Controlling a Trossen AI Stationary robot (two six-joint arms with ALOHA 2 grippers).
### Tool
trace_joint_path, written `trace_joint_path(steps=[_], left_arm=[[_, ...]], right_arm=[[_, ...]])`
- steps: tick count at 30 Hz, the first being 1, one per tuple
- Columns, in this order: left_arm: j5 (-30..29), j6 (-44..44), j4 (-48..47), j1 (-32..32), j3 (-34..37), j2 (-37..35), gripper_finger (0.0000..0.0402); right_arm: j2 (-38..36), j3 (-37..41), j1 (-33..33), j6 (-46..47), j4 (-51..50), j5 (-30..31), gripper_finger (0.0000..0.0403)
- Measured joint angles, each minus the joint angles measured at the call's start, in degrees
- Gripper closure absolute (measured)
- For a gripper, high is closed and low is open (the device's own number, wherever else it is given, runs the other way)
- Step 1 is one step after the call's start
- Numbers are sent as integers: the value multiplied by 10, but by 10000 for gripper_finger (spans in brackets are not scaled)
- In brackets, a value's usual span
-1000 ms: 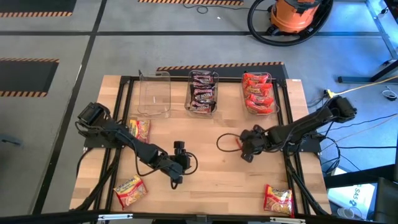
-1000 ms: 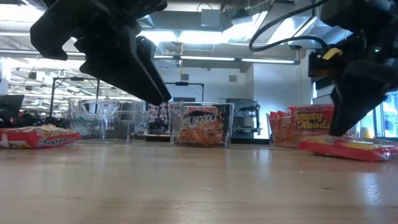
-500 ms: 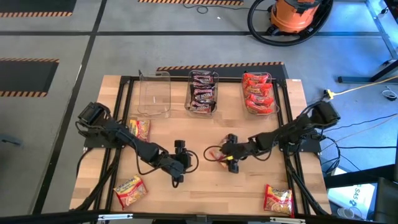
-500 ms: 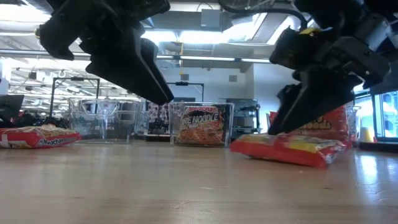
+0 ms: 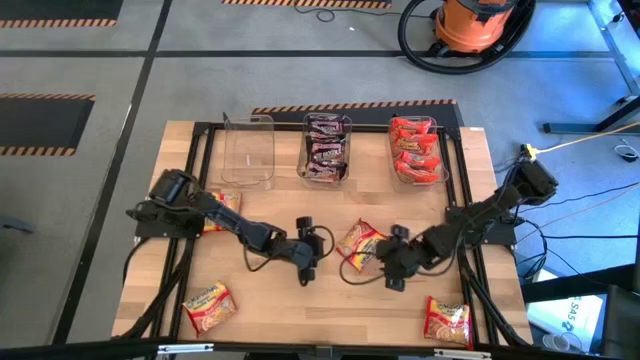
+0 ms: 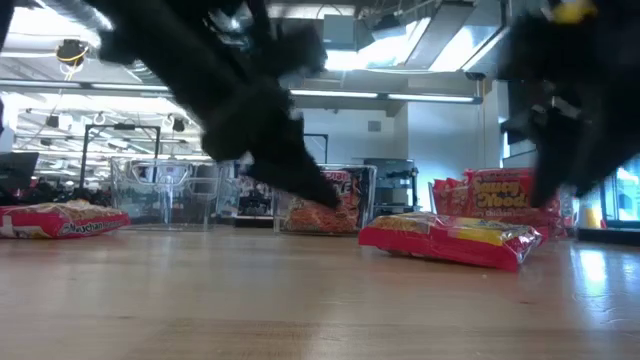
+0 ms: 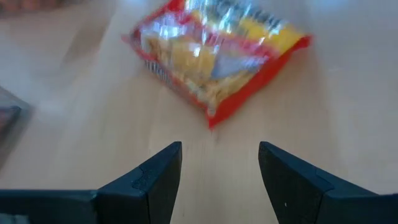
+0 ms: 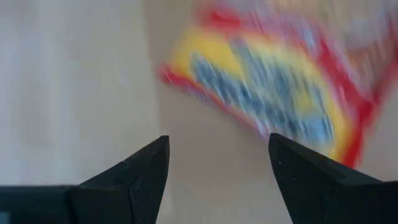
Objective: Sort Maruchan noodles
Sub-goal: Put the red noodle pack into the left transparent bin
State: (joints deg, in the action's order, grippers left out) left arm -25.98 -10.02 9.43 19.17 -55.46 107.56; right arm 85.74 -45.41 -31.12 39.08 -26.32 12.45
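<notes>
Red-orange noodle packet [image 5: 360,243] flat on the bench [image 5: 330,300], between left hand [image 5: 308,272] and right hand [image 5: 393,280], both low, fingers apart, empty. "Noodle" legible on packets in tubs [image 6: 325,195] beyond.

I see a pale blond wooden table [image 5: 330,300] framed by black metal bars. Lying flat on it at the centre is a red-orange plastic noodle packet with yellow print [image 5: 358,243]; three more of the same colouring sit near the table's left edge [image 5: 224,208], front-left corner [image 5: 207,305] and front-right corner [image 5: 447,320]. At the back of the table stand three clear plastic tubs: the middle one [image 5: 327,148] shows dark brown-black packets, the right one [image 5: 417,150] bright red ones. Beyond the table, grey floor carries orange-and-black striped tape [image 5: 352,105]
</notes>
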Motion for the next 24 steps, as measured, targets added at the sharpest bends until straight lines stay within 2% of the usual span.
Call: trace_joint_path(steps=[5, 8, 12, 17, 20, 24], left_arm=[[26, -10, 30, -31, 0, 41, 193], [61, -19, 33, -38, 0, 50, 193], [101, -19, 37, -36, 0, 50, 193], [141, -16, 44, -28, 0, 50, 193], [143, -17, 34, -23, 0, 49, 193], [124, -27, -33, -11, 0, 16, 193]], right_arm=[[23, 54, -31, 100, 7, 77, 150], [36, 75, -24, 105, 30, 121, 150], [49, 79, 9, 59, 64, 198, 150], [51, 79, 71, -35, 143, 216, 150], [50, 78, 103, -82, 169, 202, 150], [16, 52, 113, -69, 64, 189, 150]])
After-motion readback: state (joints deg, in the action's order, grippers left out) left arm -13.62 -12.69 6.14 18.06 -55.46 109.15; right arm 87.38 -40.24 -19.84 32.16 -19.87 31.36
